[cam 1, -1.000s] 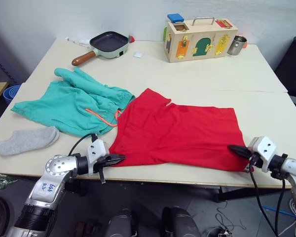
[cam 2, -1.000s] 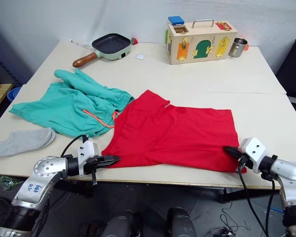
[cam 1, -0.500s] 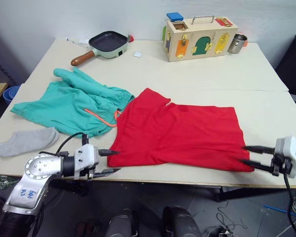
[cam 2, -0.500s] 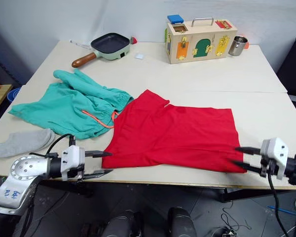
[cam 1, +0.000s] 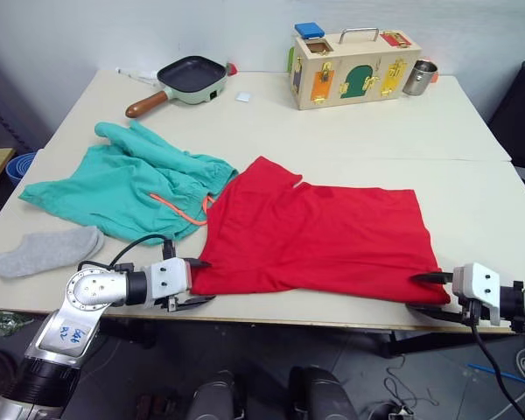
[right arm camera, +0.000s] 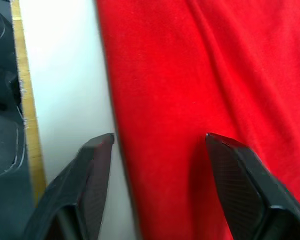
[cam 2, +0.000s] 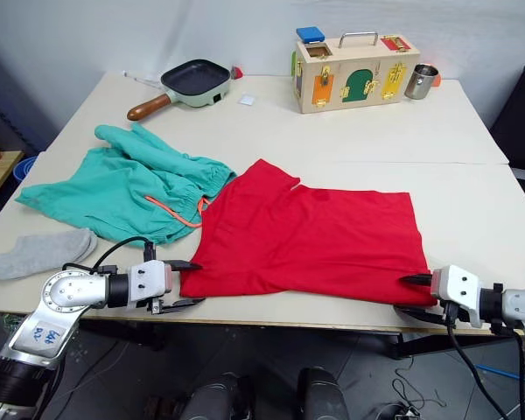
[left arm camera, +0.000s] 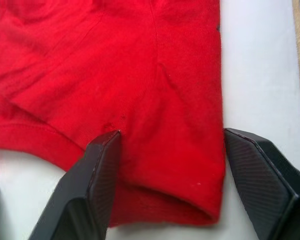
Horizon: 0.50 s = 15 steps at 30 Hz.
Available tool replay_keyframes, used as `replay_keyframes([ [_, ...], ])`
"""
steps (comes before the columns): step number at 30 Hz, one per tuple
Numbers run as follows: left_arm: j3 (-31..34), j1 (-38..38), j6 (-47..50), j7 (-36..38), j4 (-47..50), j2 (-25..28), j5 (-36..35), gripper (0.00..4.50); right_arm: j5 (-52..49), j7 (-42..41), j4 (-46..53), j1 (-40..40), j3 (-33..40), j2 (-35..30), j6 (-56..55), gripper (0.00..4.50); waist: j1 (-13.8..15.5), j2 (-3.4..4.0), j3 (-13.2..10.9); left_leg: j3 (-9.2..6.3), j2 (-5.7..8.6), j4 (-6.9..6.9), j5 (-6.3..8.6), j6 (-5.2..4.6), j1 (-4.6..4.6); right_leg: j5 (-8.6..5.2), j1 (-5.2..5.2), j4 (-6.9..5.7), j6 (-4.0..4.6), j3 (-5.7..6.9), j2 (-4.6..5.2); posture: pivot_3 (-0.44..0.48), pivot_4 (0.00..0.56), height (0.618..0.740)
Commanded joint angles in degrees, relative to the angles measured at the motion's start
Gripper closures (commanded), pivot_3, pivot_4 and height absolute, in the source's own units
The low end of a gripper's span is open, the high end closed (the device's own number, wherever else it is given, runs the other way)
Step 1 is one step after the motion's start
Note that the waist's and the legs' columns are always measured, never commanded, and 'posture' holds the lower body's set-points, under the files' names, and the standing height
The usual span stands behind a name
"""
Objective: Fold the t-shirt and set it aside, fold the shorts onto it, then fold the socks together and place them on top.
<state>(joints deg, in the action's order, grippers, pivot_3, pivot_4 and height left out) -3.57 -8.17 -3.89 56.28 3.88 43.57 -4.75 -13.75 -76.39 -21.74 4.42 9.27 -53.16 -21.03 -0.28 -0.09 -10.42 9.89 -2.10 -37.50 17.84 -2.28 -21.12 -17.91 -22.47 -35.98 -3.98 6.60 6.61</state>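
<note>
T-shirt (cam 1: 319, 241) lies spread along the near edge of the desk (cam 1: 420, 131), looks already doubled over once but not finished and not set aside. Both hands are at its two near corners: left hand (cam 1: 192, 282) spread open straddling the near-left corner, one finger over the cloth and one at the desk edge; right hand (cam 1: 427, 293) likewise open around the near-right corner. Wrist views confirm red fabric sitting between the fingers (left arm camera: 97, 175) on both sides, nothing clamped yet.

Shorts (cam 1: 127, 184) crumpled and unfolded toward the left edge, touching the shirt's left side, orange drawstring (cam 1: 179, 207) showing. Socks (cam 1: 48, 249) lie near the near-left corner, untouched; can't tell whether that's one or a stacked pair.

My read: early in step one. Remaining: finish the shirt fold, move it aside, then shorts, then socks.
</note>
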Motion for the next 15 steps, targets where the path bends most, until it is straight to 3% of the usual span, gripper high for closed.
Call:
replay_keyframes([
  [1, -1.3, 0.6, 1.7, -0.8, -2.5, 1.0, 3.0, 2.24, 1.3, 0.8, -2.8, 1.1, -0.7, 0.3, -1.8, 3.06, 0.0, 0.00, 0.0, 0.00, 0.00, 0.00, 0.01, 0.06, 0.00, 0.02, 0.01, 0.00, 0.01, 0.00, 0.01, 0.000, 0.150, 0.740],
  [5, -2.2, 2.1, 4.9, 0.8, -2.4, 1.6, 1.7, 3.54, 0.4, -0.2, -4.0, 2.0, -1.5, 0.4, -2.6, 4.47, 0.0, 0.07, 0.2, 0.00, 0.00, 0.02, 0.00, 0.23, 0.05, 0.04, 0.01, -0.02, 0.03, -0.02, 0.02, 0.000, 0.150, 0.740],
  [8, -2.0, 3.8, 5.0, 2.1, -1.4, 2.3, 0.8, 4.42, -1.7, -2.3, -3.5, 1.8, -1.8, 0.3, -1.3, 4.50, 0.0, 0.19, 0.3, 0.00, 0.00, 0.06, -0.02, 0.23, 0.08, 0.04, 0.01, -0.05, 0.04, -0.02, 0.02, 0.000, 0.150, 0.740],
  [15, 1.6, 10.2, 6.4, 5.5, 6.6, 5.6, -5.4, 4.49, -6.8, -5.9, 3.8, -4.4, 0.0, -2.5, 6.4, 4.50, -0.7, 0.22, 0.3, -0.05, -0.03, 0.35, -0.11, 0.12, 0.08, -0.06, -0.10, -0.04, 0.20, 0.07, 0.00, 0.000, 0.150, 0.740],
])
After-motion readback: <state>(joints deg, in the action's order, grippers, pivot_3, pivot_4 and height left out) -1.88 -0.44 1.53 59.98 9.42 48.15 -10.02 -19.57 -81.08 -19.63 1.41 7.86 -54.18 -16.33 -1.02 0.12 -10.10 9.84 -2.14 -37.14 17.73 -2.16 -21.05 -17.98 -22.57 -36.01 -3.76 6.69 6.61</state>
